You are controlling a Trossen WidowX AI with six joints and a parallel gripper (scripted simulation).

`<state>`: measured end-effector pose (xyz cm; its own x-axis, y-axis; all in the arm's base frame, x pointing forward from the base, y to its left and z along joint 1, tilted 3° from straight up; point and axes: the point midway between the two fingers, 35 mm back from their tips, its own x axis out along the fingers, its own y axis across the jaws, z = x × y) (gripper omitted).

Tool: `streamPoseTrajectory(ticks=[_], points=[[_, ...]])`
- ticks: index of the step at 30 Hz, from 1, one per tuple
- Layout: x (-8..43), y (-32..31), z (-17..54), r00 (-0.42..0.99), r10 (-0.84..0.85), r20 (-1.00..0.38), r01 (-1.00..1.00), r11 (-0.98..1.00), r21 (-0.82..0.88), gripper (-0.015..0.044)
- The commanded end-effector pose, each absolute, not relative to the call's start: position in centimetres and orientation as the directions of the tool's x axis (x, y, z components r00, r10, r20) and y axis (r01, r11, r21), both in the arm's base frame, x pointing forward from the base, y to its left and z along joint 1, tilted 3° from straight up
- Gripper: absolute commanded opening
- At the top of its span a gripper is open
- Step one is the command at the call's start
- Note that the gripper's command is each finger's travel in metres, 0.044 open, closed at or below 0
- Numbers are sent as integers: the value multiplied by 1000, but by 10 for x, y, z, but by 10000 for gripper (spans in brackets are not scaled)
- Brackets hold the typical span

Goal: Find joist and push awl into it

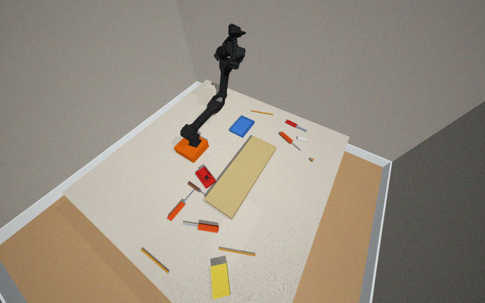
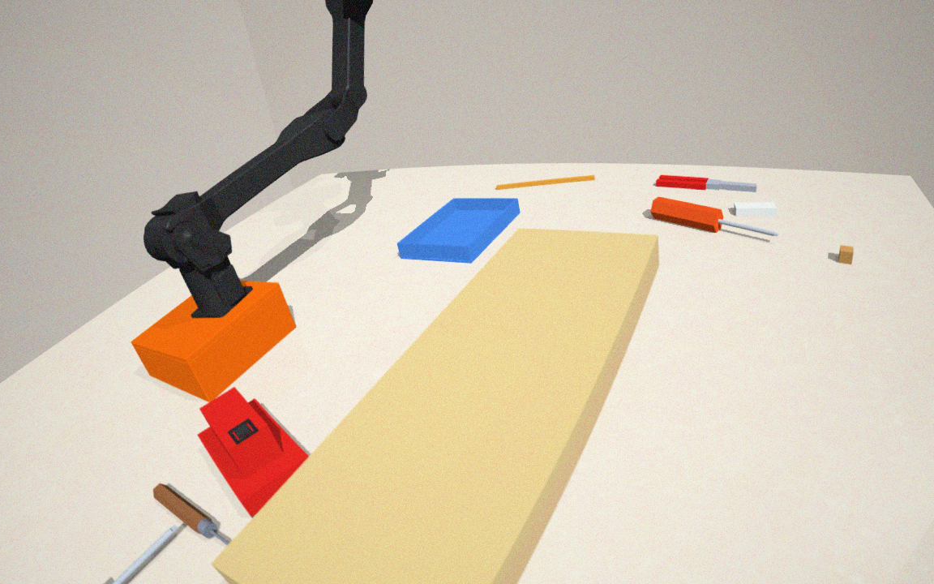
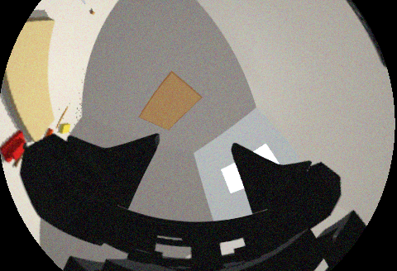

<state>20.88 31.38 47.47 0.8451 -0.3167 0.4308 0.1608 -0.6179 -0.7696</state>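
My gripper [image 1: 237, 30] [image 3: 197, 142] is open and empty, raised high above the far side of the table; it is out of frame in the exterior view. The red stud finder [image 1: 202, 174] [image 2: 267, 472] [image 3: 13, 147] lies beside the near-left end of the pale yellow panel [image 1: 242, 175] [image 2: 456, 392] [image 3: 31, 64], its small dark display facing up. The awl [image 1: 193, 186] [image 2: 178, 506], with a brown handle, lies by the same panel corner; its tip is hidden near the panel edge. The blue tray [image 1: 235, 133] [image 2: 434, 251] is empty. The joist is not visible. No hole shows in the panel.
The arm stands on an orange block [image 1: 191, 150] [image 2: 238, 355]. An orange-handled screwdriver [image 1: 176, 211] lies against the awl, another [image 1: 208, 227] nearby. A third screwdriver [image 1: 286, 137] [image 2: 686, 215] and red-handled tool [image 1: 291, 123] [image 2: 682, 182] lie beyond the panel. A yellow block [image 1: 220, 280] lies in front.
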Motion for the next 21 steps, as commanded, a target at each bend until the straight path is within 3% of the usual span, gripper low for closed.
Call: streamPoseTrajectory(ticks=[1, 11, 18, 21], points=[[177, 264, 515, 815, -358, 455, 266, -468, -843, 440], [123, 133, 566, 744, -491, 454, 491, -59, -869, 440], [100, 49, 577, 688, -589, 425, 605, 141, -784, 440], [96, -5, 567, 686, -636, 353, 625, 267, -734, 440]])
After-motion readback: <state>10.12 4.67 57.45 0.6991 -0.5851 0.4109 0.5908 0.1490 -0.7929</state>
